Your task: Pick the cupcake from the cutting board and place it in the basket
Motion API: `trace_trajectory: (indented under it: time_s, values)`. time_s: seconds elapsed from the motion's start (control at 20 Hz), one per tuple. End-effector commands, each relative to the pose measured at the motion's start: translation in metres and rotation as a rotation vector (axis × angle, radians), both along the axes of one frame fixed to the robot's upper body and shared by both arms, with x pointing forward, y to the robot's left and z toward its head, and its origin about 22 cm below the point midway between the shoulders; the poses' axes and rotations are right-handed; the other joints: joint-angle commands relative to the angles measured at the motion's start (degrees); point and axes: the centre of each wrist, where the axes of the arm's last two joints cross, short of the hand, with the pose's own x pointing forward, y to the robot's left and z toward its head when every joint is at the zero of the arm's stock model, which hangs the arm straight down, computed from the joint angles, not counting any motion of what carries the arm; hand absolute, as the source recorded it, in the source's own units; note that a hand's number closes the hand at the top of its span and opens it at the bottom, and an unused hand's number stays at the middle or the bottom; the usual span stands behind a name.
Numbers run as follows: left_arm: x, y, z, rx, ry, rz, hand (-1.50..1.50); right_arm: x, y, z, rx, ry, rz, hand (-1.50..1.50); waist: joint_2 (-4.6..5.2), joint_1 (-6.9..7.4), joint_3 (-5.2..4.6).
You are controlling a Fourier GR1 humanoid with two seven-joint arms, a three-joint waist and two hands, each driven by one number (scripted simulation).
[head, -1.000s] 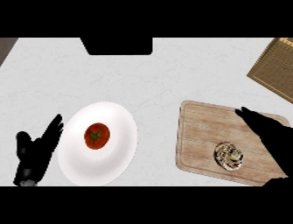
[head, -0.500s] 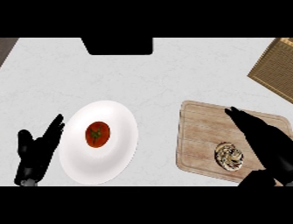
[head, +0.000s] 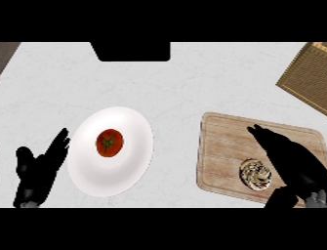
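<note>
Wooden board: cutting board (head: 227,146) lies on the counter (head: 194,83), right of centre, slightly rotated, grain running across.
Cupcake: cupcake (head: 256,174) sits on the cutting board, in its lower middle part, seen from the top as a pale swirled round. Not lifted.
Right robot hand: right robot hand (head: 290,158) is over the right part of the cutting board, fingers straight and pointing up and to the left, open, holding nothing. Its edge runs just beside the cupcake on the right and overlaps the cupcake's rim in view; cannot tell if it touches it.
Right forearm: grey, only a bit shows at the lower right edge.
Basket: woven basket (head: 321,78) at the upper right corner of the counter, partly cut off by the edge, well apart from the cupcake.
Plate: white plate (head: 133,127) left of the cutting board, not touching it.
Tomato: red tomato (head: 110,142) with green stem on the plate, about the middle.
Left robot hand: left robot hand (head: 40,171) at the lower left, just beside the plate's left rim, open, fingers up, resting.
Counter: light grey, marbled.
Dark block: black object (head: 131,51) at the top edge, centre.
</note>
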Motion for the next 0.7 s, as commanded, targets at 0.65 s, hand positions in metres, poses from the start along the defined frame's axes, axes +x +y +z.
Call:
trace_trajectory:
  time_s: [0.65]
  values:
    - [-0.012, 0.018, -0.014, -0.02, 0.157, 0.021, 0.0, -0.008, 0.004, -0.048, 0.001, 0.019, 0.0, -1.5, 0.52, -0.24, -0.66]
